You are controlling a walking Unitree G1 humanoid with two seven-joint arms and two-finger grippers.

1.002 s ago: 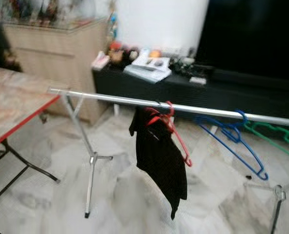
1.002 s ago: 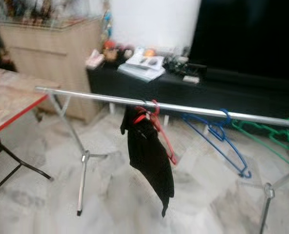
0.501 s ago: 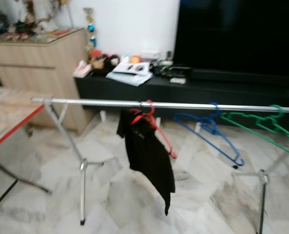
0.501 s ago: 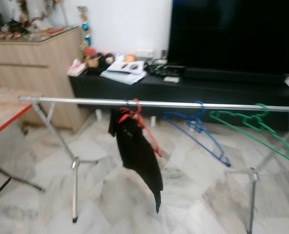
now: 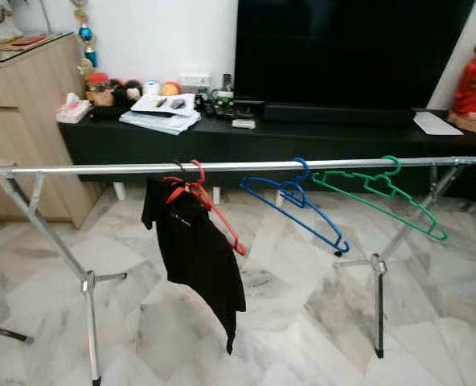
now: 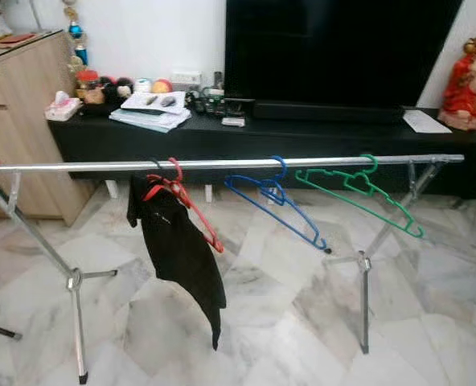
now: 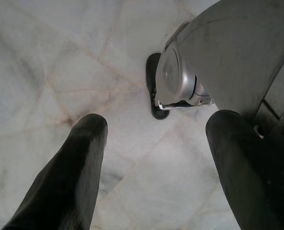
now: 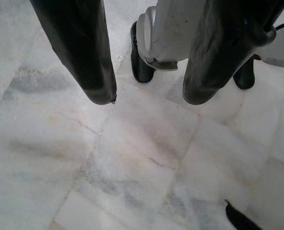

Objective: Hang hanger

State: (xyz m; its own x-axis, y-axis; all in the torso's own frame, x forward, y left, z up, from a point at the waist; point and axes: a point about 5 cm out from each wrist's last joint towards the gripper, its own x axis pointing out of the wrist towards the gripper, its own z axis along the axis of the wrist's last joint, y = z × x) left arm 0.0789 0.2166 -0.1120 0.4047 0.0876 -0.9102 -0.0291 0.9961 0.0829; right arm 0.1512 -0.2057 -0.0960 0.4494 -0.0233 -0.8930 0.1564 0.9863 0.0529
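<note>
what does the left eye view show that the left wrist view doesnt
Left eye view alone: a metal rail on stands carrying a red hanger with a black garment, a blue hanger and a green hanger, with a black TV cabinet behind. Left wrist view alone: the left gripper, open and empty, pointing down beside the robot's own leg and foot. Shared: the pale marble floor.

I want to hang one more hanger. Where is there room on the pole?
The pole is bare from its left end up to the red hanger with the black shirt. A short bare bit lies beyond the green hanger. Between the red, blue hanger and green it is crowded.
</note>
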